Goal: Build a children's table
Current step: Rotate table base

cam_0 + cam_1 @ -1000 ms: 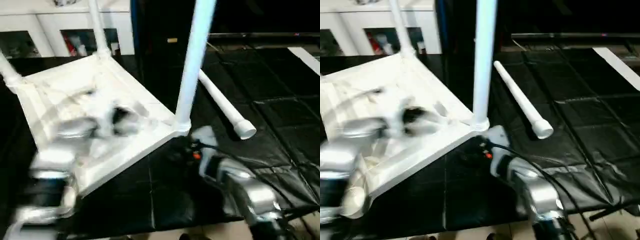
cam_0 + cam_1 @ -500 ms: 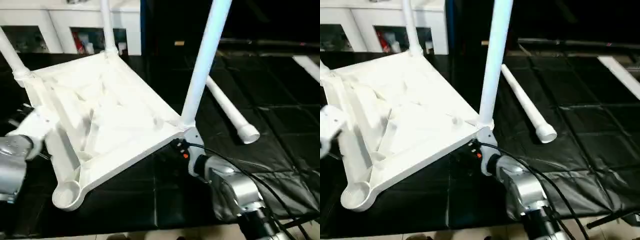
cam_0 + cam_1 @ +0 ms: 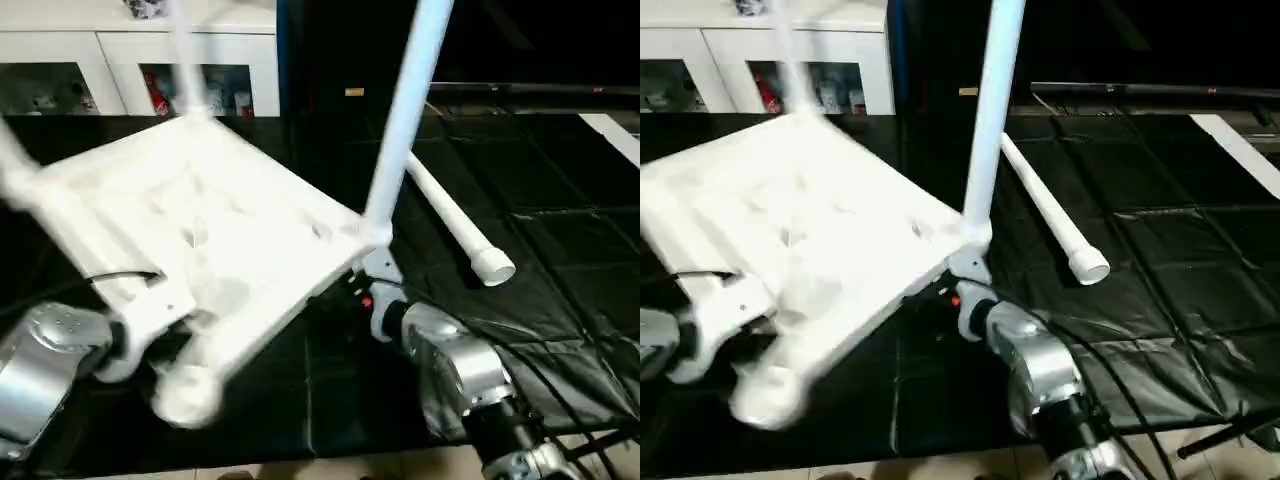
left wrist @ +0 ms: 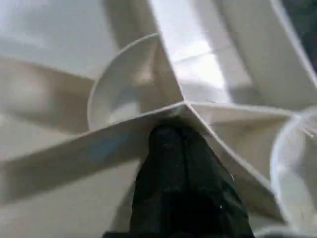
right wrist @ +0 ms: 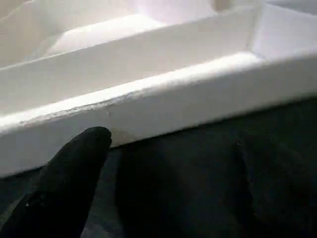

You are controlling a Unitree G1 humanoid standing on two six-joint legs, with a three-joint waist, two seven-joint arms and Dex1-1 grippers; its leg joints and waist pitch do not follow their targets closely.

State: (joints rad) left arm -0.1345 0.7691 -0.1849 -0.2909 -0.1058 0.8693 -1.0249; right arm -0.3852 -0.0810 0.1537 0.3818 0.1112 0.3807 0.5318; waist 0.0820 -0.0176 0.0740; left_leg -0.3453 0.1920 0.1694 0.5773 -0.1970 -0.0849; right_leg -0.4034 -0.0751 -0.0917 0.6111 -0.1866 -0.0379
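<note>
Children's table top (image 3: 210,230) sits upside down and tilted on the black mat (image 3: 560,250), ribbed underside up, toward the mat's left side. Legs stand in its corner sockets, one upright leg (image 3: 405,110) at the near right corner. A loose leg (image 3: 455,225) lies on the mat just right of it. No legible writing. Left gripper (image 4: 178,144) has its fingers pressed together against a rib junction of the underside. Right gripper (image 5: 168,168) stands wide apart beside the top's rim. White cabinet (image 3: 130,70) behind holds small, blurred items.
</note>
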